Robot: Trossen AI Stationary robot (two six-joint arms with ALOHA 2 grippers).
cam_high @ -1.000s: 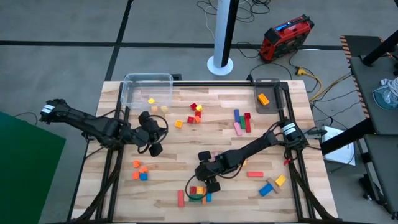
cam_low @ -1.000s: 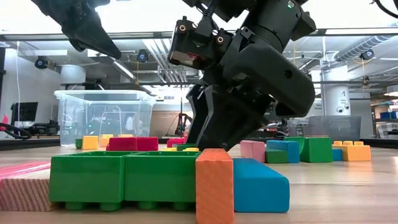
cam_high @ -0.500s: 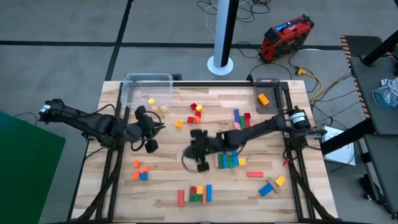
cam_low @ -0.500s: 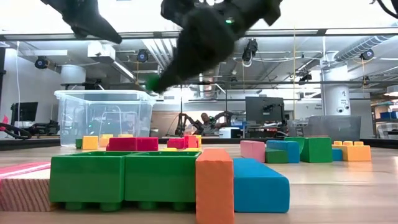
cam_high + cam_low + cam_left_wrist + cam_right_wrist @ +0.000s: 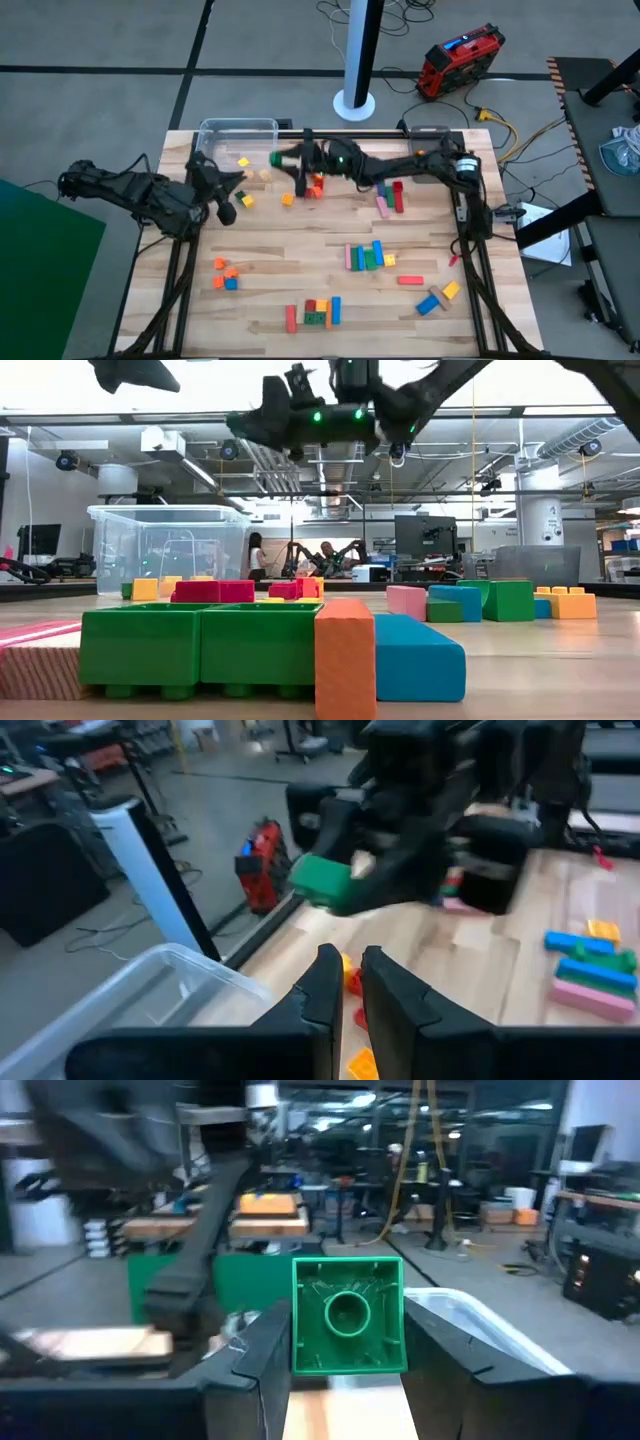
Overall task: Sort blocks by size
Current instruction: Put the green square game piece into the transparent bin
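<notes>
Sorting found partly done: right gripper [image 5: 283, 159] pinching 1 green block [image 5: 348, 1316] near clear tub [image 5: 215, 135], left gripper [image 5: 345, 982] nearly pressed together, empty, many blocks [image 5: 366, 256] left scattered.

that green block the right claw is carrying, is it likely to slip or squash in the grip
Probably not squash: the green block looks like hard moulded plastic, its square edges undistorted between the right claw fingers. Likely light, since the underside is hollow with a central tube. Its smooth flat sides could slip somewhat, though it sits squarely clamped now.
</notes>
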